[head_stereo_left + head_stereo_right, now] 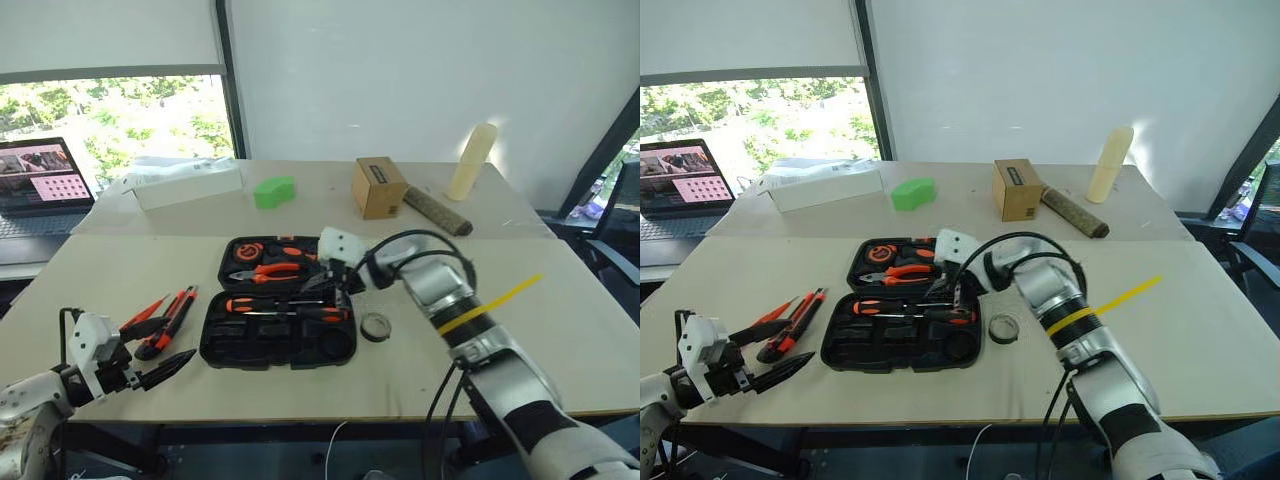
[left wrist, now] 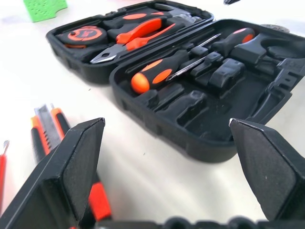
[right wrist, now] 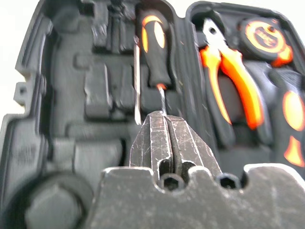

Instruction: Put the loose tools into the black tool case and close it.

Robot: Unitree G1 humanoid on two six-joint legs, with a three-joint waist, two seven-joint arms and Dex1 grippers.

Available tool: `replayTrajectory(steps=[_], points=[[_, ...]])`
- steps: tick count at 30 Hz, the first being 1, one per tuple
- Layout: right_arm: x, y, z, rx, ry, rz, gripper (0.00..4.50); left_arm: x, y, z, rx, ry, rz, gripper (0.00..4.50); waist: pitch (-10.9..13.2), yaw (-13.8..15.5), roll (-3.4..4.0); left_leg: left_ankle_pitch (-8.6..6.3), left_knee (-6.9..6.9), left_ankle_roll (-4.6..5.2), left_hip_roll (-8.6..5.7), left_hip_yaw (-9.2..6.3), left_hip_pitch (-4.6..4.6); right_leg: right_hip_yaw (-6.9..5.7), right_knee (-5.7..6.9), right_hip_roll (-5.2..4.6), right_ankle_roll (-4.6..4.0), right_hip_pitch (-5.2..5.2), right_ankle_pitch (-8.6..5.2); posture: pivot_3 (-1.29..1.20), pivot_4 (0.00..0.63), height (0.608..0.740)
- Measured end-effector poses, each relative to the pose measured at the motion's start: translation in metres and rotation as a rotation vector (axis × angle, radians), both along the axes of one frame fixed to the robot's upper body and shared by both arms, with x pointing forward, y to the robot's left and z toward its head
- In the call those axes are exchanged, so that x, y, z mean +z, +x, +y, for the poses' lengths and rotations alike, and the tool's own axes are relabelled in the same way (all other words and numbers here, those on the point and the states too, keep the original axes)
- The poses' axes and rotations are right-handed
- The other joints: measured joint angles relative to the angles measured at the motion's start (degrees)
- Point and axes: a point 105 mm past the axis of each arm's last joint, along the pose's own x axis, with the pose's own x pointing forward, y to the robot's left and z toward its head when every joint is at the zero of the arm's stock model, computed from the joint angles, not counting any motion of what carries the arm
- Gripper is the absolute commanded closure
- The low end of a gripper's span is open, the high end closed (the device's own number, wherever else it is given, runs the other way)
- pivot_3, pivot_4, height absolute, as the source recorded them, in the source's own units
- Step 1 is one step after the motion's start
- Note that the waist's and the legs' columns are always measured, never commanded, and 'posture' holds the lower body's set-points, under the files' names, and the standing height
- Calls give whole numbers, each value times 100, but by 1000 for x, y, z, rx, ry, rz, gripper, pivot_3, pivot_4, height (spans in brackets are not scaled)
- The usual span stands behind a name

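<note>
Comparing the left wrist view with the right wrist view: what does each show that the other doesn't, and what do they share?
Left wrist view only: the open left gripper, the orange-black utility knife lying on the pale table beside the case, and a corner of the green block.

Right wrist view only: the shut right gripper, its tips right at a screwdriver shaft.

Both: the open black plastic tool case with an orange-black-handled screwdriver, orange-handled pliers and a round orange-black tape measure in its slots.
</note>
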Motion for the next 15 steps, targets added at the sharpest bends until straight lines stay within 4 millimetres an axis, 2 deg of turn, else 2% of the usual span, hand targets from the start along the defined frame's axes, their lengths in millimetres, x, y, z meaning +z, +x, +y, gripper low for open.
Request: replayTrajectory(steps=[1, 5, 15], points=[[-9, -1, 1, -4, -5, 21, 4445, 0, 0, 0, -1, -1, -1, 0, 1, 0, 0, 0, 0, 0, 0, 1, -1, 1, 1, 0, 0, -3, 0, 0, 150, 740], [-23, -1, 6, -23, -23, 40, 4445, 1, 2, -2, -6, -3, -8, 0, 1, -12, 0, 2, 0, -3, 0, 5, -2, 5, 4, 0, -1, -13, 0, 0, 150, 740], [-33, 0, 17, -37, -52, 24, 4445, 2, 2, -2, -8, -2, -11, 0, 0, -19, 0, 2, 0, -4, 1, 6, 12, 5, 5, 0, -2, -2, -1, 0, 150, 740]])
